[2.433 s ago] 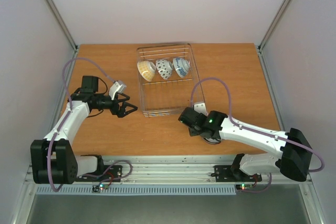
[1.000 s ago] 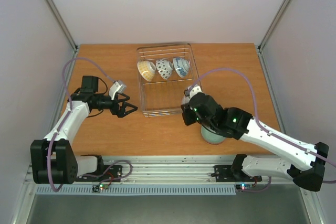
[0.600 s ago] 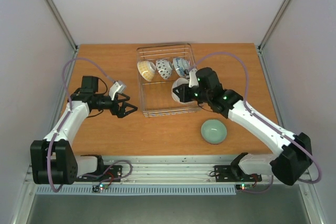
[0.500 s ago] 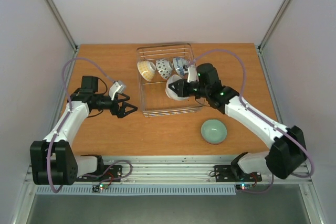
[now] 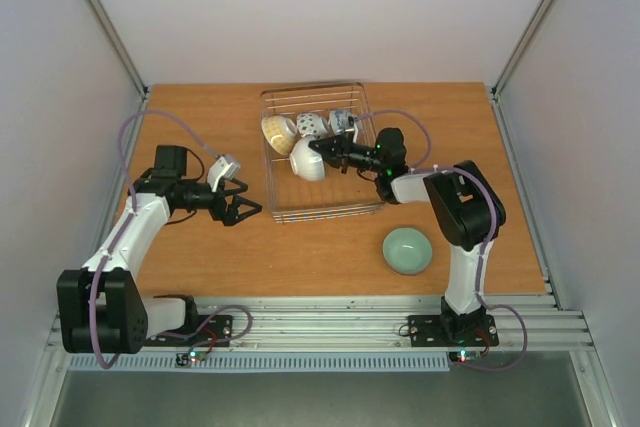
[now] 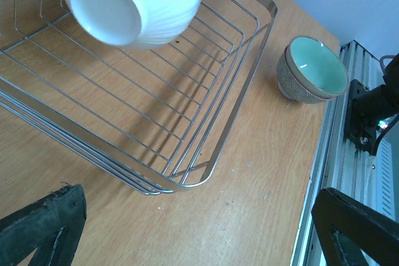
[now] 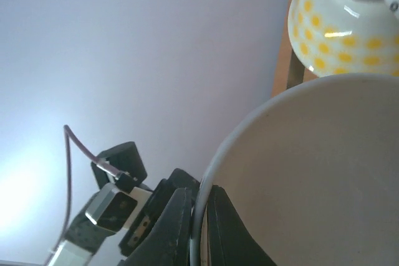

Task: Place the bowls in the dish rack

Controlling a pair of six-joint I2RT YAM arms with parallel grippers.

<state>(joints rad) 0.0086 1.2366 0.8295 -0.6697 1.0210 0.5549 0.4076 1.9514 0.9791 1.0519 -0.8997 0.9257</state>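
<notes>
White ribbed ceramic bowl (image 5: 305, 162) hangs over the wire-mesh dish rack (image 5: 325, 211), rim pinched by the right gripper (image 5: 322, 148); left gripper (image 5: 245, 205), jaws spread, sits left of the rack.

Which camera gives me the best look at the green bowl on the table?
Left wrist: the green bowl is close, showing inside and patterned outside. Top external shows the bowl small; right wrist misses it.

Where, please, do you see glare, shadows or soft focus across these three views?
Left wrist: broad, soft shadows lie on the table under the dish rack; the white bowl has a mild sheen. Right wrist: the wall blooms bright lower left, and that bowl's near rim looks soft. Top external: even light, faint shadows.
</notes>
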